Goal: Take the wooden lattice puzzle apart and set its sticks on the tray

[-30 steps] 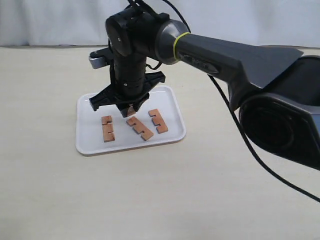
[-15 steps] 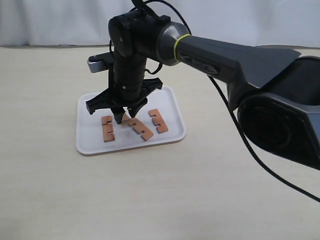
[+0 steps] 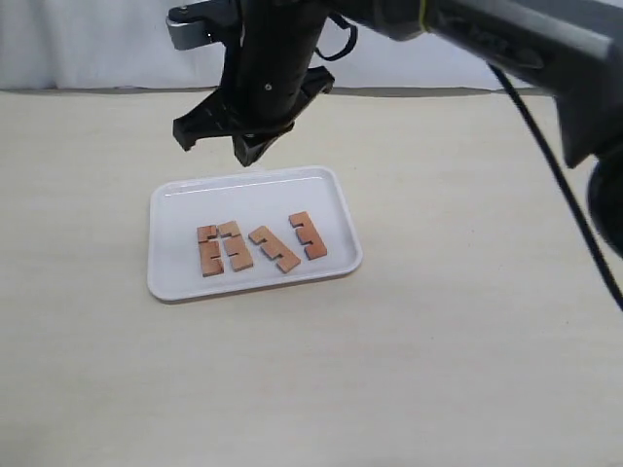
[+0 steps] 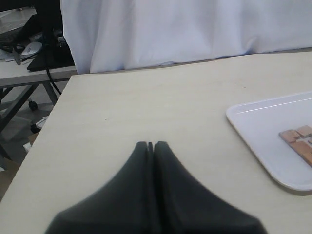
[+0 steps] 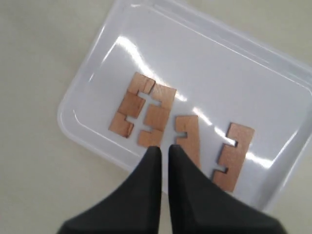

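The white tray lies on the table with several separate reddish-brown notched sticks flat in it: two side by side at its left, one in the middle, one at the right. No assembled lattice puzzle shows. My right gripper hangs well above the tray's far edge, shut and empty. Its wrist view looks down on the tray and sticks, with the gripper over the rim. My left gripper is shut over bare table, beside the tray.
The beige table spreads round the tray. A white curtain hangs along its far edge. The right arm's thick dark body crosses the upper right. Off the table's side stand a desk and cables.
My right gripper has risen from the tray floor to well above it. It left a stick lying next to the leftmost one.
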Controlling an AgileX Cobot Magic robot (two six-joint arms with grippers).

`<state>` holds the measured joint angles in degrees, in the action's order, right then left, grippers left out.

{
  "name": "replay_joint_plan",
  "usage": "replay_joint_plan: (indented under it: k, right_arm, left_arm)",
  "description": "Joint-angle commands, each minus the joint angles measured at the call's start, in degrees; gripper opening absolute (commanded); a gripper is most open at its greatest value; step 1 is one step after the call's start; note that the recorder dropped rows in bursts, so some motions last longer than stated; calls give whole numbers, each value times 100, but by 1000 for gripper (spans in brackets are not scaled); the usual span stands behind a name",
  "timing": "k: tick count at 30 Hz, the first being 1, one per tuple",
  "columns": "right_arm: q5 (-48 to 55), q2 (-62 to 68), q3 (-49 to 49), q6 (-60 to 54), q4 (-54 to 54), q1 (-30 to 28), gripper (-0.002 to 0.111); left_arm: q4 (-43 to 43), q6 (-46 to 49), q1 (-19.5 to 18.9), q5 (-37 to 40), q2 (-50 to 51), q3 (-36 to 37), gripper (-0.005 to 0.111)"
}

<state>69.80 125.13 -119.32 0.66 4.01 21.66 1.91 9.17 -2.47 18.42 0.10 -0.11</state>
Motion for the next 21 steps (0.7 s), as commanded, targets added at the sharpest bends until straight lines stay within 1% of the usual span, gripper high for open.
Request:
replay_joint_plan:
  k: [1, 2, 3, 5, 6, 7, 8, 12, 15, 19, 21]
  right_arm:
    - [16, -892, 1087, -223, -77, -36, 5]
    - [-119, -1400, 1777, -366, 90, -36, 5]
    - [-416, -1753, 2257, -489, 281, -36, 5]
    - [-1465, -2732, 3615, -542, 593, -23, 5]
    - [-2210, -3387, 4387, -542, 709, -23, 5]
    - [-2604, -3825, 4770, -532, 731, -23, 5]
    - [-3651, -4735, 5681, -443, 704, -23, 5]
    - [-5285, -6323, 7151, -443, 704, -23, 5]
    - [-6693, -7363, 8257, -443, 704, -23, 5]
    - [-8811, -8082, 9406, -443, 715, -23, 5]
    - [-9330, -8338, 9797, -443, 715, -23, 5]
  left_arm:
    - [26, -4, 62, -77, -10, 11, 0]
    - [26, -4, 62, -77, -10, 11, 0]
    - [26, -4, 62, -77, -10, 11, 0]
    - [26, -4, 62, -77, -10, 11, 0]
    - [26, -4, 62, -77, -10, 11, 0]
    - [26, -4, 62, -77, -10, 11, 0]
    - [26, -4, 62, -77, -10, 11, 0]
    - [26, -4, 62, -77, -10, 11, 0]
    - [26, -4, 62, -77, -10, 11, 0]
    - [26, -4, 62, -77, -10, 11, 0]
    - [26, -4, 62, -77, -10, 11, 0]
